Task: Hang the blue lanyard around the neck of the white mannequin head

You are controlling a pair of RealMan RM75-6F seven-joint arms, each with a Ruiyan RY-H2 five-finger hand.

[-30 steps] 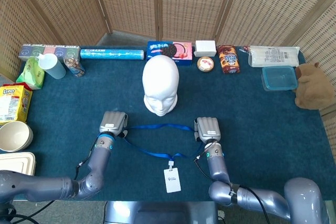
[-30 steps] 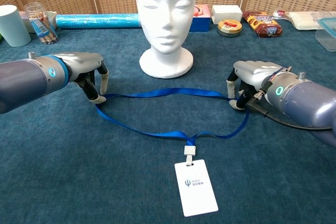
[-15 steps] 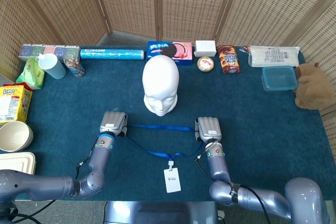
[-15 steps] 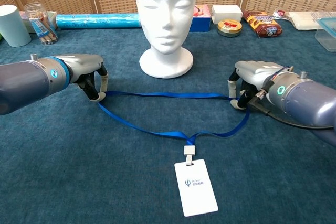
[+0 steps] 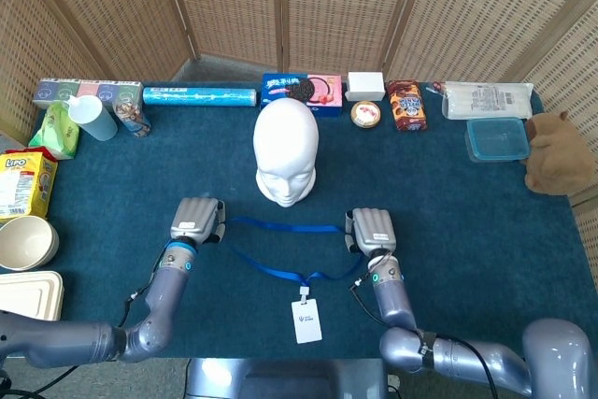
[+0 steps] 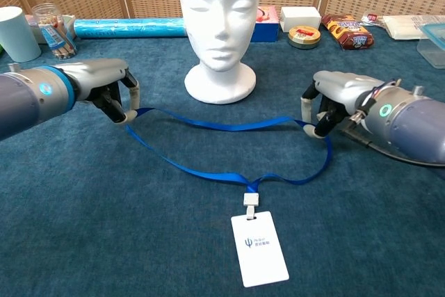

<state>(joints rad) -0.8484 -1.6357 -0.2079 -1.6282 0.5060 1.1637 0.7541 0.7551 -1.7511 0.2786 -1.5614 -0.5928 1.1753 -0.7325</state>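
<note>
The white mannequin head (image 5: 286, 151) (image 6: 220, 24) stands upright at the middle of the blue table, facing me. In front of it the blue lanyard (image 5: 280, 227) (image 6: 222, 124) stretches between my two hands, its loop hanging back down to the white badge (image 5: 306, 320) (image 6: 259, 248) flat on the cloth. My left hand (image 5: 196, 219) (image 6: 104, 88) pinches the strap's left end, lifted a little off the table. My right hand (image 5: 371, 230) (image 6: 332, 102) pinches the strap's right end, also raised.
Along the back edge stand a blue roll (image 5: 199, 96), cookie boxes (image 5: 301, 92), a white box (image 5: 365, 85), a small tin (image 5: 365, 114) and snack packs (image 5: 406, 104). A cup (image 5: 92, 117) and jar (image 5: 134, 117) stand back left, a teal container (image 5: 497, 138) and plush toy (image 5: 556, 151) at the right.
Both hands have risen slightly, lifting the strap's ends off the table. The badge has stayed where it was.
</note>
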